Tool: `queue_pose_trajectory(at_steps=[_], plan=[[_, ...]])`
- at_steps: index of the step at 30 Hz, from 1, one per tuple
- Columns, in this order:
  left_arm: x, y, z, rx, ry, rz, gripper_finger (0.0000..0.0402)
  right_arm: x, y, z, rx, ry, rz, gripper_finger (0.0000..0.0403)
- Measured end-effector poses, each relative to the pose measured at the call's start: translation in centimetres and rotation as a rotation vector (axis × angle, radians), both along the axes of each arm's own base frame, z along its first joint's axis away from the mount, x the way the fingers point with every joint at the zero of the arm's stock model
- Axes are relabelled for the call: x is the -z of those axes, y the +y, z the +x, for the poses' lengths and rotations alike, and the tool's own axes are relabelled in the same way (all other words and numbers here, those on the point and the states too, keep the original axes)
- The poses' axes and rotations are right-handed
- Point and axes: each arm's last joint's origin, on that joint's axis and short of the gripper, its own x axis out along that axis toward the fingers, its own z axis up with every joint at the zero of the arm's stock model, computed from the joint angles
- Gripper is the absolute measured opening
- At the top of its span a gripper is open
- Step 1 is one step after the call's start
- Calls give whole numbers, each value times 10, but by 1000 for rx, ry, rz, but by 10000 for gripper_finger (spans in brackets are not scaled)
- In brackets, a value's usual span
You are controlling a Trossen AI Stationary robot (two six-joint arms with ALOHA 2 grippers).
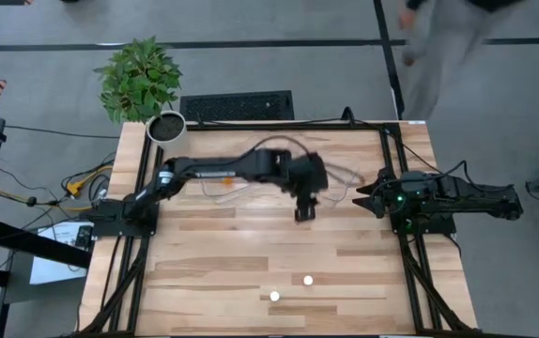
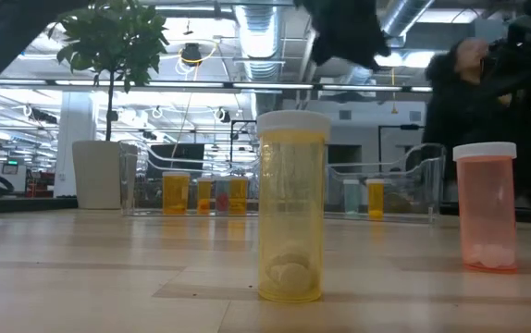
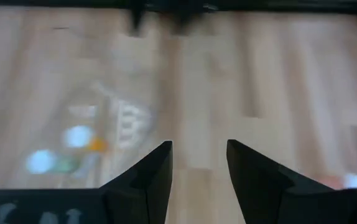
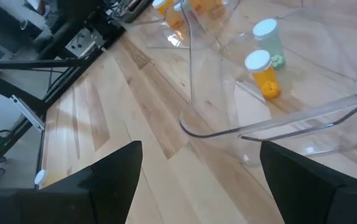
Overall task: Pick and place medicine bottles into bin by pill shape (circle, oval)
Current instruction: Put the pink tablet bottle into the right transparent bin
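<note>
Two bottles stand on the near desk: a yellow one and a pink one. At least five more sit in two clear bins behind. The left gripper hangs mid-desk, fingers slightly apart, holding nothing. The right gripper waits beside a bin, fingers wide, empty.

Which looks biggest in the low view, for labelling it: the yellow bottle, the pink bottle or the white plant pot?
1. Yellow bottle, clearly the tallest.
2 and 3. Pink bottle and white plant pot look about alike, so no ranking.
Both bottles stand close to the camera and the pot far back, so true size stays unsure.
</note>
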Motion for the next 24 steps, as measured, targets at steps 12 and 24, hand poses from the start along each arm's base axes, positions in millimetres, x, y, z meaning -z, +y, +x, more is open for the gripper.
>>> queue_pose_trajectory(at_steps=[12,24], plan=[[14,-66,-4,226,37,-59,199,0,0,0,-2,2,7,333],[75,-143,-16,630,60,-117,247,0,0,0,2,1,9,333]])
